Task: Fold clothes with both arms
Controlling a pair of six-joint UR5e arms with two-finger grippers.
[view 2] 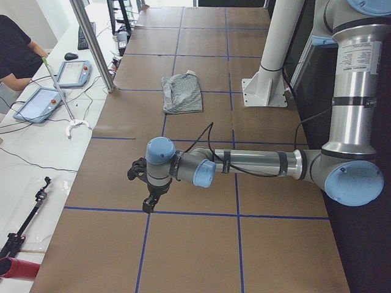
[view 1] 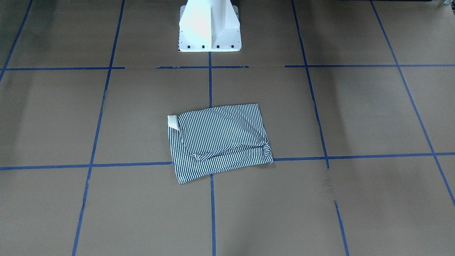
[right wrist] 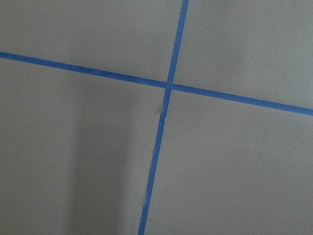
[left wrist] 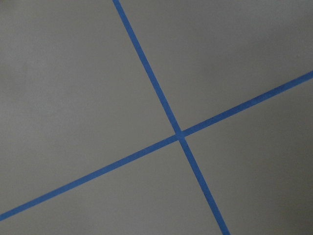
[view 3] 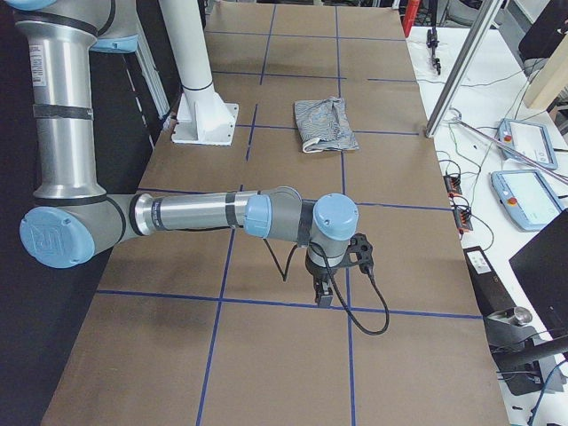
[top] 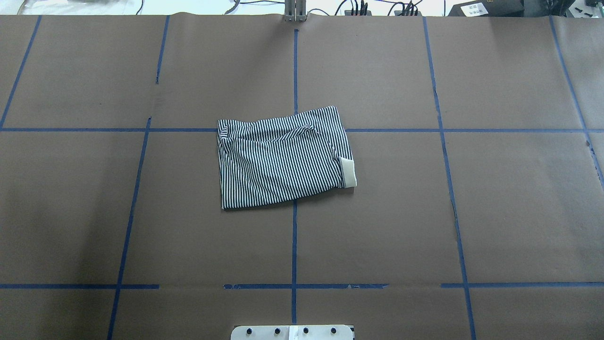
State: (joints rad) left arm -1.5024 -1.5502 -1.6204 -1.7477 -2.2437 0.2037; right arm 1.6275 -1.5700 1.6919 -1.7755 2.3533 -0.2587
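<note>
The polo shirt (top: pixel 283 158) lies folded into a compact, roughly rectangular packet on the brown-covered table (top: pixel 495 212). Seen from the overhead camera, it sits near the table's middle, at 12 o'clock from the white pedestal base (top: pixel 292 333) and well apart from it. The packet straddles a crossing of the blue tape (top: pixel 294 245) grid lines. The cream collar (top: pixel 348 172) shows at the packet's 4 o'clock corner in the overhead view. From the front-facing camera the same collar sits at about 10 o'clock on the packet. A shallow ridge of cloth runs across the top layer and the edges are slightly uneven. Nothing touches the garment.

Neither gripper appears in the overhead or front-facing view. In the view from the robot's left, the left arm (view 2: pixel 244 163) reaches out low over the table. The left gripper (view 2: pixel 148 206) points downward above a tape line, at 6 o'clock from the shirt in that picture and well apart from it. In the view from the robot's right, the right arm (view 3: pixel 195 213) holds a mirrored pose. The right gripper (view 3: pixel 326 297) also points downward over a tape line, at 6 o'clock from the shirt. At this distance I cannot tell whether either gripper's fingers stand apart or together. Neither holds any cloth.

Each wrist camera shows only brown cover and a crossing of blue tape.

An operator (view 2: pixel 15 49) sits at the side bench, near two teach pendants (view 2: pixel 40 104).
</note>
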